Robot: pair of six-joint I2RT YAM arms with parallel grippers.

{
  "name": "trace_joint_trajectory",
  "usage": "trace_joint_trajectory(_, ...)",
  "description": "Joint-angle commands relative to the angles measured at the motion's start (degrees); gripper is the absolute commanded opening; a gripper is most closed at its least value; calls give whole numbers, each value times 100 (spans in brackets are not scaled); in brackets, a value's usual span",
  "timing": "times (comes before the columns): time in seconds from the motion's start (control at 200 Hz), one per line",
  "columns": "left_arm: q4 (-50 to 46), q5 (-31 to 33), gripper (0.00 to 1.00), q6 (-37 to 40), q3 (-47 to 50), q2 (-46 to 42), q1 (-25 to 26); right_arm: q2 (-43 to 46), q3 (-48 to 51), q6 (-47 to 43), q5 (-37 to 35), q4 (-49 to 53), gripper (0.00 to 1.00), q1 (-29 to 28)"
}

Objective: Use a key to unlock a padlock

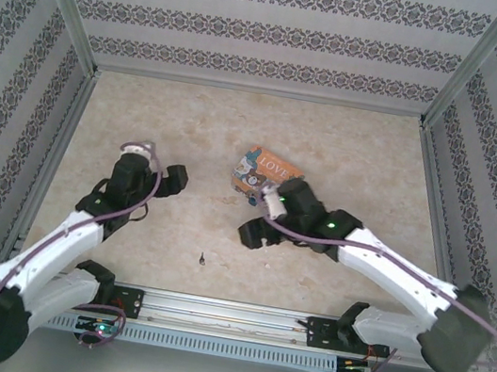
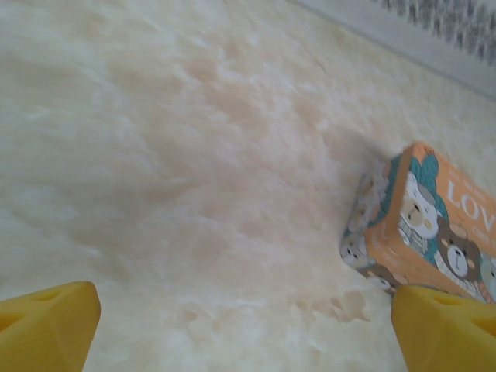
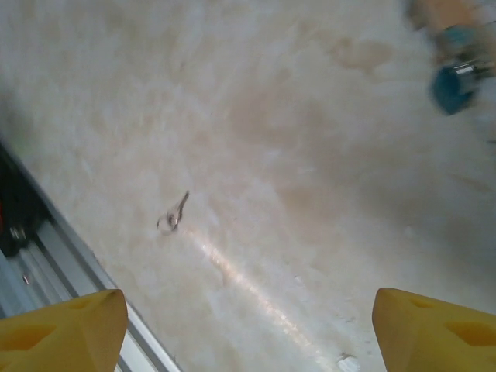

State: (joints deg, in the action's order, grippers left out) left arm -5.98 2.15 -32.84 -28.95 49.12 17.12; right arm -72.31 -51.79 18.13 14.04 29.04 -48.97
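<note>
We saw the tiny, thin, dull-metal key (image 3: 174,215) lying flat on the pale marbled tabletop (image 3: 310,155), left of centre in the right wrist view, near the grey metal rail (image 3: 46,263) at lower left. The small blue-teal padlock (image 3: 453,77) w/ silver shackle sat blurred at upper right, well apart from the key. An orange cartoon tin box (image 2: 426,225) lay at the right of the left wrist view. Both the right gripper (image 3: 248,333) & left gripper (image 2: 244,333) had their yellow fingers (image 3: 62,333) spread wide, empty.

An orange tin (image 1: 271,167) lies near the frame's centre on the beige table (image 1: 360,147); patterned walls (image 1: 256,25) fill the top and sides.
</note>
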Motion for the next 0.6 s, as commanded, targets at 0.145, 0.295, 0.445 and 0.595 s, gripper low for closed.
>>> trace_joint_trajectory(0.145,-1037,1553,100,-661,438,-1601,-104,-1502,-1022,-528,-293,879,76,-902)
trace_joint_trajectory(0.295,-1656,1842,100,-780,448,-2289,-116,-2183,-1559,-744,-391,1228,73,-1232)
trace_joint_trajectory(0.445,-2033,1881,100,-783,347,-2647,-119,-2831,-2171,-972,-492,1604,68,-1470)
trace_joint_trajectory(0.595,-2083,1846,100,-785,276,-2597,-119,-3503,-2848,-1089,-640,1949,64,-1716)
